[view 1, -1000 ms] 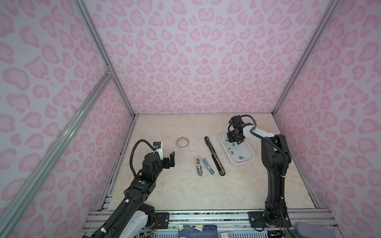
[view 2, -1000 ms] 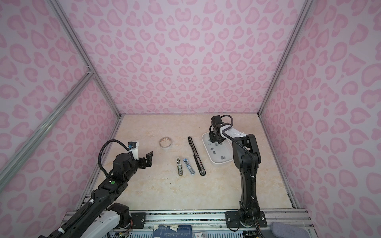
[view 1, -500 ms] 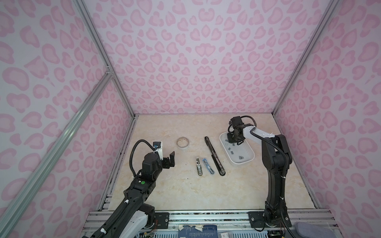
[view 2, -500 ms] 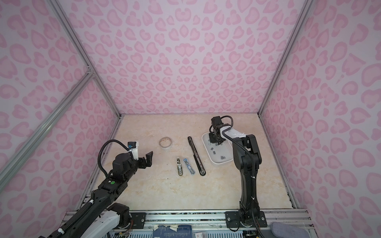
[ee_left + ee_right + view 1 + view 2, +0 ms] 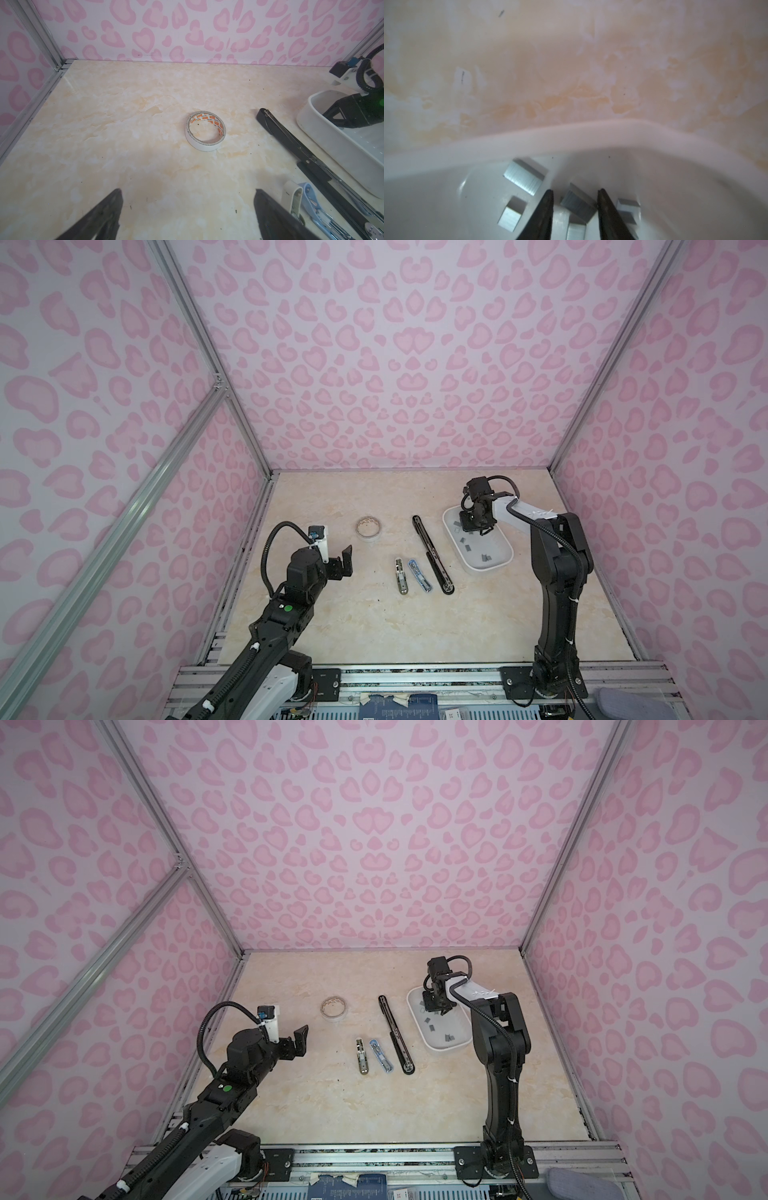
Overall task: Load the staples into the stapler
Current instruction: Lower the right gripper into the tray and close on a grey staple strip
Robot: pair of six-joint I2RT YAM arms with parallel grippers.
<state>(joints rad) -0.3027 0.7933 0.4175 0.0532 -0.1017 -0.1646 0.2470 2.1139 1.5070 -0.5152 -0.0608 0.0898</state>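
Several grey staples [image 5: 468,548] lie in a white tray [image 5: 500,568] at the right. My right gripper [image 5: 473,526] reaches down into the tray's far end. In the right wrist view its jaws [image 5: 575,189] stand a little apart with one staple strip [image 5: 579,202] between them, touching one finger with a gap at the other. A long black stapler [image 5: 432,556] lies opened flat left of the tray. Beside it lie a small cream stapler [image 5: 400,576] and a small blue stapler [image 5: 419,576]. My left gripper [image 5: 345,562] hovers open and empty at the left.
A roll of white tape [image 5: 368,527] lies flat behind the small staplers, straight ahead of the left gripper [image 5: 188,190] in the left wrist view. Pink patterned walls close in the marble table on three sides. More strips [image 5: 525,176] lie near the tray's rim [image 5: 571,133].
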